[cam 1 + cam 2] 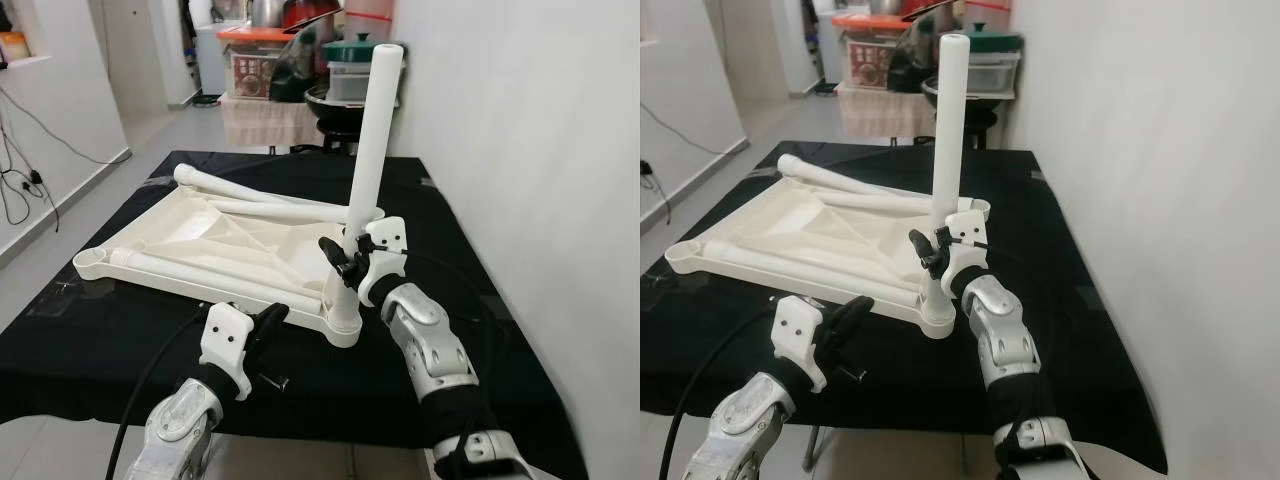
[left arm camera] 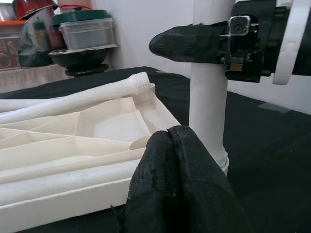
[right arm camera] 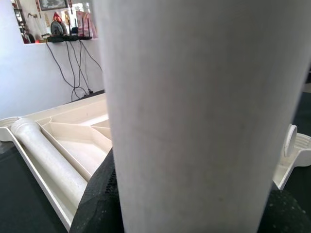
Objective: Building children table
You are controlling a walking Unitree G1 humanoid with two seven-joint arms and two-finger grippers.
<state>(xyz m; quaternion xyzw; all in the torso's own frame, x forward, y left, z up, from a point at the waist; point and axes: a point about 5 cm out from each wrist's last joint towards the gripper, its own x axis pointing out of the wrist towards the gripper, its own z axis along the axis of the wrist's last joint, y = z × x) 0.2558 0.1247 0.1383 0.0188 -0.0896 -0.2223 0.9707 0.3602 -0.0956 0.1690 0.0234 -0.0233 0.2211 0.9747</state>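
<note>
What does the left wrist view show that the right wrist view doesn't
Left wrist view alone: the right gripper clamped on the upright leg from outside, the leg's foot in its corner socket, a loose leg's threaded end, the stacked containers behind, and the left gripper with its fingers together.

Right wrist view alone: the leg close up, cables on the far wall, and a loose leg lying along the tabletop's edge.

Both: the upright leg, the upturned white tabletop and the black cloth.
</note>
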